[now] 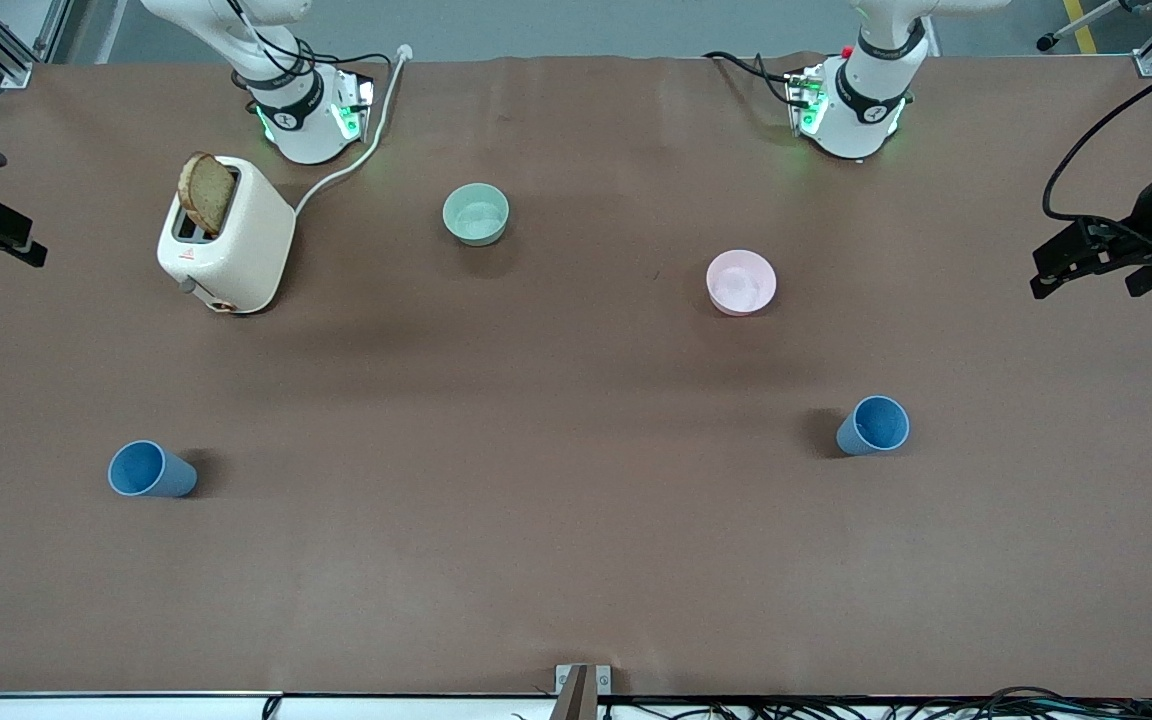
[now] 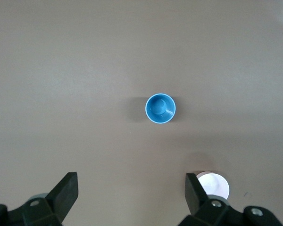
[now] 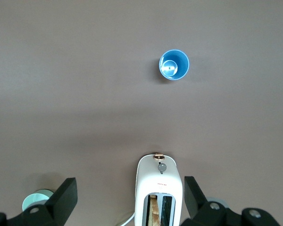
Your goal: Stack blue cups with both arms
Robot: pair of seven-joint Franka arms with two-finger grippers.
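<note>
Two blue cups stand upright on the brown table, apart from each other. One blue cup [image 1: 151, 469] is toward the right arm's end; it also shows in the right wrist view [image 3: 174, 65]. The other blue cup [image 1: 874, 426] is toward the left arm's end; it also shows in the left wrist view [image 2: 160, 108]. My left gripper [image 2: 131, 181] is open and empty, high over the table near a blue cup. My right gripper [image 3: 129, 183] is open and empty, high over the toaster. Both grippers show in the front view; the arm bases do too.
A white toaster [image 1: 226, 235] with a bread slice [image 1: 206, 192] stands near the right arm's base. A pale green bowl [image 1: 476, 213] and a pink bowl [image 1: 741, 282] sit farther from the front camera than the cups. Black equipment [image 1: 1096, 255] overhangs the left arm's end.
</note>
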